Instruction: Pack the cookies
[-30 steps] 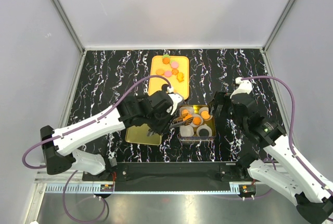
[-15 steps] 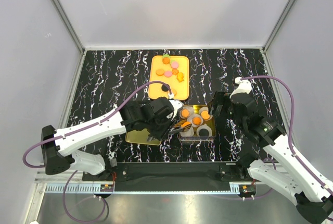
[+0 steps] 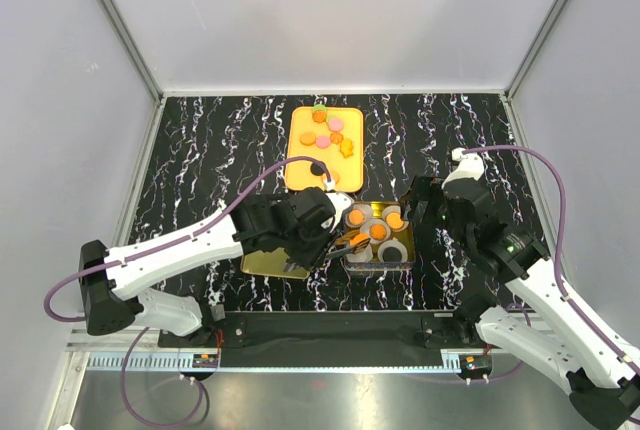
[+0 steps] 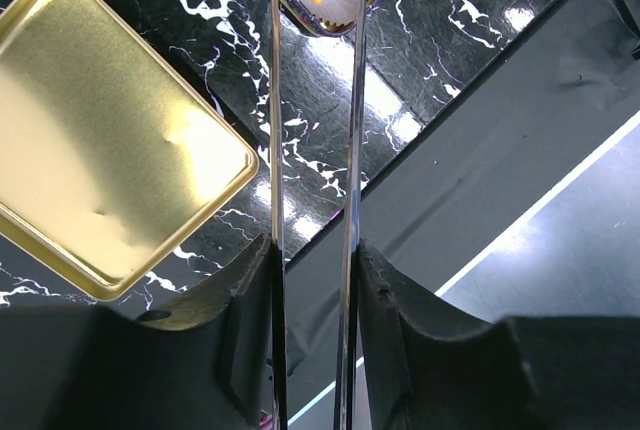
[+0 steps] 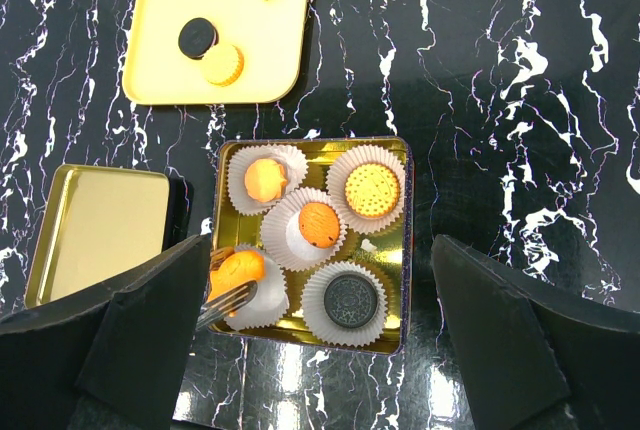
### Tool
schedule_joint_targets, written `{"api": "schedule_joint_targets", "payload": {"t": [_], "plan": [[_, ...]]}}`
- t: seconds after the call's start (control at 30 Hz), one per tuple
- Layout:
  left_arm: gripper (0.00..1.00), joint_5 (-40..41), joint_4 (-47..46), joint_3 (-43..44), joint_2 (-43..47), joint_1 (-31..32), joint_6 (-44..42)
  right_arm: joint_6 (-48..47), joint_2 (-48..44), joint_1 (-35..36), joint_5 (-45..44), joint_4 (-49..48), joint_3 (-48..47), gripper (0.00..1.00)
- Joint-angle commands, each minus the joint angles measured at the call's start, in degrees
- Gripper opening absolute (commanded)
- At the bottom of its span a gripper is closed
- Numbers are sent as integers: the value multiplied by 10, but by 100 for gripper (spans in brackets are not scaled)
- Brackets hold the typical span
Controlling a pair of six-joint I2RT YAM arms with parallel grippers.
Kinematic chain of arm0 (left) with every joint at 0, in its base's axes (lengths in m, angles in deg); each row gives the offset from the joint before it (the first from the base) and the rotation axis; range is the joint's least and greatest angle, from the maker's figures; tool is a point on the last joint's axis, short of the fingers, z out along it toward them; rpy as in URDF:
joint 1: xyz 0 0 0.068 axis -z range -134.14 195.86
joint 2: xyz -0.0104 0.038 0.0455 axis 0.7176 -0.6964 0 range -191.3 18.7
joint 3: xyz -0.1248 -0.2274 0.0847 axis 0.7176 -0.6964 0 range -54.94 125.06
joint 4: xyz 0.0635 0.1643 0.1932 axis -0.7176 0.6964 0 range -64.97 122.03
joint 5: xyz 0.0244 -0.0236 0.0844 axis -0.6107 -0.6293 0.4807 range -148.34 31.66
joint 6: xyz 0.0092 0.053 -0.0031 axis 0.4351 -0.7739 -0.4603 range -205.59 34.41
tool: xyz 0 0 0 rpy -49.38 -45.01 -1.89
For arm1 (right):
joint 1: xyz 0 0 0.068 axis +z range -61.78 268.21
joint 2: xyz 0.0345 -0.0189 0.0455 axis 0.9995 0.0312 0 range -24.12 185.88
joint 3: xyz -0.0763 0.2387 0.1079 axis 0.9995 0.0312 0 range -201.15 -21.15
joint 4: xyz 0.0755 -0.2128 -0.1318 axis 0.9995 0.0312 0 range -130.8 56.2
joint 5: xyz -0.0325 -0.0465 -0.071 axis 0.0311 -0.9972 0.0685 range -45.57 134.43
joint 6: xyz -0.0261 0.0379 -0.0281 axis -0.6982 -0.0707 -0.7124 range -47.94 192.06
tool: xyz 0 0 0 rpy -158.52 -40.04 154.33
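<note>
My left gripper (image 4: 315, 250) is shut on metal tongs (image 4: 275, 150). The tongs' tips pinch an orange cookie (image 5: 238, 268) over the near-left white paper cup (image 5: 262, 300) of the gold tin (image 5: 405, 240). In the top view the left gripper (image 3: 322, 235) is just left of the tin (image 3: 410, 250). Other cups hold an orange cookie (image 5: 265, 178), a yellow one (image 5: 372, 188), an orange one (image 5: 318, 225) and a black one (image 5: 352, 297). More cookies (image 3: 325, 135) lie on the yellow tray (image 3: 300, 165). My right gripper (image 5: 322, 280) is open and empty above the tin.
The tin's gold lid (image 3: 268, 262) lies flat left of the tin, partly under my left arm, and shows in the left wrist view (image 4: 110, 140). The black base rail (image 3: 330, 328) runs along the near edge. White walls close in the marbled table.
My left arm has shifted a little nearer, and the tongs with the orange cookie have settled over the tin's near-left cup. The right arm has not moved.
</note>
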Motion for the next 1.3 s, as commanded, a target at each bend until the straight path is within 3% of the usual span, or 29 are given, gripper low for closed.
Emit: {"api": "schedule_joint_targets", "payload": {"t": [0.0, 0.63, 0.9, 1.0, 1.1, 1.27], "plan": [[39, -11, -25, 2, 8, 5, 0, 6, -4, 2, 4, -22, 0, 100], [43, -9, -20, 10, 16, 7, 1, 9, -8, 2, 6, -21, 3, 100], [44, 36, -24, 54, 33, 0, 3, 6, -9, 2, 6, -18, -3, 100], [44, 68, -30, 75, 34, -28, 5, 4, -10, 2, 8, -15, -5, 100], [45, 82, -50, 85, 37, -98, 1, 1, -13, 2, 12, -17, -5, 100], [46, 119, -110, 78, 19, -275, -10, -1, -13, 2, 32, -23, -7, 100]]}}
